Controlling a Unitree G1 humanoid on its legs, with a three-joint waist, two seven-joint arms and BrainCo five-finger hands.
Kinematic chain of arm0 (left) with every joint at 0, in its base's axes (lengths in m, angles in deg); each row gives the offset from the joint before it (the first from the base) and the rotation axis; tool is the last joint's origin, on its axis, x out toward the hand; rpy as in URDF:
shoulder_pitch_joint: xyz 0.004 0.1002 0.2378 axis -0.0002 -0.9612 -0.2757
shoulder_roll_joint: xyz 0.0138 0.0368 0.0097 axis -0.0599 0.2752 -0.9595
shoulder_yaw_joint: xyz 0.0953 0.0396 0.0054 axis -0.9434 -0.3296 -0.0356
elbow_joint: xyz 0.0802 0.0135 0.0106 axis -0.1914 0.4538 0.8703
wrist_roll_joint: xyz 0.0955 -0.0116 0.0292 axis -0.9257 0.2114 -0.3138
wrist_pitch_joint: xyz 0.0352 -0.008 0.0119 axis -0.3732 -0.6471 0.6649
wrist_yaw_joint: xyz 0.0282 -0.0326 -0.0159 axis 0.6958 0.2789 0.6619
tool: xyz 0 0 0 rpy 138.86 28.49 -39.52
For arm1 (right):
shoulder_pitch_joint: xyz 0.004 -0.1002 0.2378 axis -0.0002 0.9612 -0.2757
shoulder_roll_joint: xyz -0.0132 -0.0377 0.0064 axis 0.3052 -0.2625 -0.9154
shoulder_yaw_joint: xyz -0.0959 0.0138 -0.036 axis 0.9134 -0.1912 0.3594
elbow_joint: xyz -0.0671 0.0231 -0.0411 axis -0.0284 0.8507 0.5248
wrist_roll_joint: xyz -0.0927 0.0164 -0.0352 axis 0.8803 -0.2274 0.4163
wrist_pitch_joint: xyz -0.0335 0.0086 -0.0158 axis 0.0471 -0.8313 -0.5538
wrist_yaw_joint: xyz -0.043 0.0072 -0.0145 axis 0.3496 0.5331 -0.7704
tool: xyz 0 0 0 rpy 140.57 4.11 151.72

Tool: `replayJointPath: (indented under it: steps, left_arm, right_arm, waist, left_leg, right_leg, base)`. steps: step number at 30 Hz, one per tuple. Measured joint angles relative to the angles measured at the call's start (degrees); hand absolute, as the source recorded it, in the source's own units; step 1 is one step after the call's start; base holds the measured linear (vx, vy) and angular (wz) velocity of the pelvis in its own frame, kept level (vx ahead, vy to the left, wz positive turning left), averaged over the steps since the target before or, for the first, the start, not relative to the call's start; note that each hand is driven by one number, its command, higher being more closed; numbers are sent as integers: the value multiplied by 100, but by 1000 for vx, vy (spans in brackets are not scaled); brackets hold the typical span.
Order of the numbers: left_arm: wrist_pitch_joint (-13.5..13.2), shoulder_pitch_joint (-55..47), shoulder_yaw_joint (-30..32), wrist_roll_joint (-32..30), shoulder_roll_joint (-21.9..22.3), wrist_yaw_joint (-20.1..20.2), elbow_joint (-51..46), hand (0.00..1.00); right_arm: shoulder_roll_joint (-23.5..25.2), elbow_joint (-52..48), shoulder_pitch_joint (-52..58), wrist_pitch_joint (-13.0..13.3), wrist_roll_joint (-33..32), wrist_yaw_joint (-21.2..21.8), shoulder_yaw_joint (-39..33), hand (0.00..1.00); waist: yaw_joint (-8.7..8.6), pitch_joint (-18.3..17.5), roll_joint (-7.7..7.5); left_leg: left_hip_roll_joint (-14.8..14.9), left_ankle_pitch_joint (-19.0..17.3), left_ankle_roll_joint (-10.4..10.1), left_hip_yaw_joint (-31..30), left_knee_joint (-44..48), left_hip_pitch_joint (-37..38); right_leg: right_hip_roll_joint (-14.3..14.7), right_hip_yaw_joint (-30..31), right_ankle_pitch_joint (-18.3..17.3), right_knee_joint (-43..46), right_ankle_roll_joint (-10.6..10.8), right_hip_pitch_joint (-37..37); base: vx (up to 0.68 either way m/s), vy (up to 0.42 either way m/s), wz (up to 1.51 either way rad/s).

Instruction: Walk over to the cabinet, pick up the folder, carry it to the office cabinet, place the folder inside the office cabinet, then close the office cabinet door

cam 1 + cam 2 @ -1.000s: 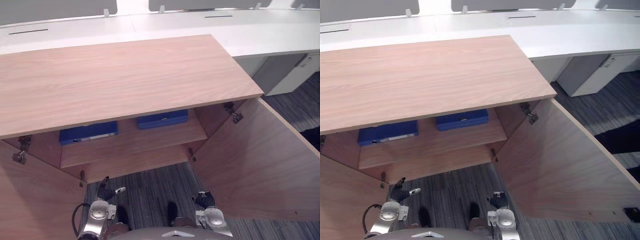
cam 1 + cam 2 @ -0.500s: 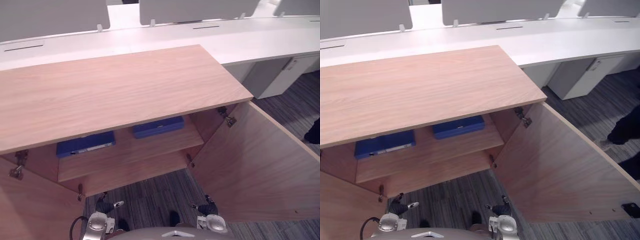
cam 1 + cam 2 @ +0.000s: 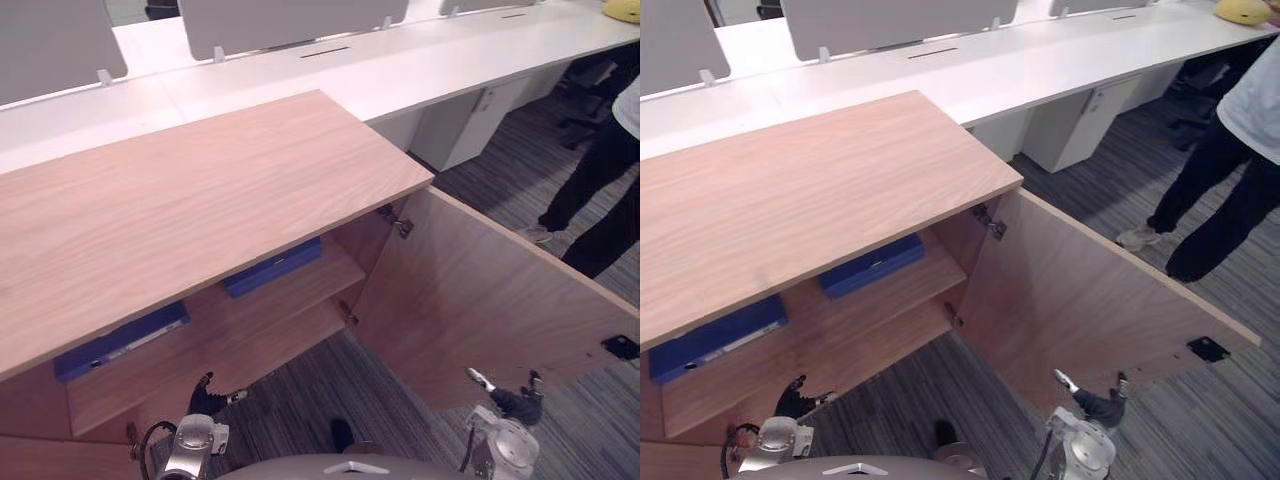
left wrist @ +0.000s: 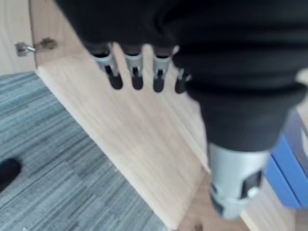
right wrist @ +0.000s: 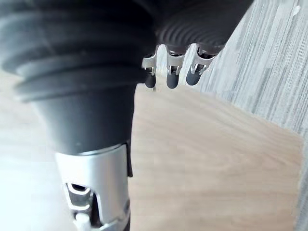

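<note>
Silver fingers hang slack on my right hand, which holds nothing. It now sits out by the lower edge of the open door, nearer the free end, where a second ago it was low by the hinge side. My head has swung right as well, so the whole scene has slid left. My left hand is equally loose and empty, low before the shelf. On that shelf, inside the office cabinet, lie the right folder and the left folder, both blue and flat; I cannot tell which was mine. I judge the placing done and the door-closing next. A person stands beyond the door, well apart
</note>
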Motion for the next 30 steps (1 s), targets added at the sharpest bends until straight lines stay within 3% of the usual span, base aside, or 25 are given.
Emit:
replayJointPath:
  steps: [7,10,15,18,22,30]
  left_arm:
    - [36,9,-4,-2,4,37,0,0]
    - [38,20,-10,-6,4,124,0,0]
    - [38,128,-240,-20,21,223,1,0]
    - [32,259,-362,-23,2,284,1,0]
    - [-13,279,-524,-25,-21,315,0,0]
    - [-87,177,-792,-262,-196,442,1,0]
  right_arm:
    - [155,-274,32,32,-380,-299,-788,0]
    - [156,-418,13,41,-385,-294,-809,0]
    - [54,-428,-20,51,-507,-216,-918,0]
    - [-247,-403,-212,51,-565,-51,-902,0]
    - [-1001,-104,-622,57,-601,190,-683,0]
    - [-2030,413,-888,45,-477,682,-154,0]
  waist:
    - [-247,-21,58]
    - [-295,-32,88]
    - [-523,-32,160]
    - [-589,53,253]
    - [-600,163,472]
    - [-589,200,515]
  left_leg:
    - [-5,-200,-68,503,0,285]
    - [-23,-302,-77,683,0,356]
    - [-27,-362,-72,901,1,372]
    - [16,-482,-27,915,248,338]
    - [76,-725,-9,919,604,289]
    - [89,-740,-14,833,663,185]
  right_leg:
    - [85,464,3,37,-7,-13]
    - [173,768,0,132,-6,-155]
    - [243,975,15,170,16,-270]
    - [237,952,19,194,17,-241]
    - [214,926,12,187,7,-217]
    - [164,764,-2,84,-5,-223]
  base:
    - [-20,-28,-36]
    - [-9,-43,-63]
    - [21,-70,-28]
    - [28,-74,-9]
    - [-8,-74,-9]
    - [-40,-86,5]
